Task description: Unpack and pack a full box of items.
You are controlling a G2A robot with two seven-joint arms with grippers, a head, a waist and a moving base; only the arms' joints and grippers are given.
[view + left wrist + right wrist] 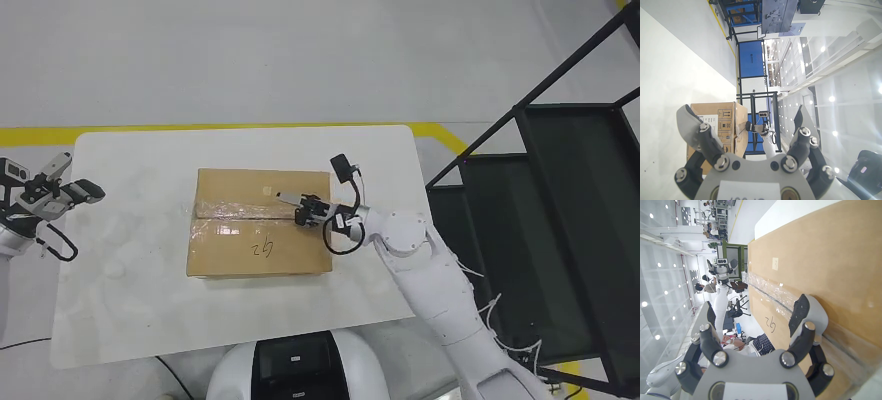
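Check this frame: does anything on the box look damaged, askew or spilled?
Only the tape over the top seam of the box: it lies crumpled and wrinkled, not flat. The box is closed, and nothing is spilled on the table.

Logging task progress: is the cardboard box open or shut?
Shut. Both top flaps of the cardboard box lie flat and meet at the middle seam, which clear tape covers.
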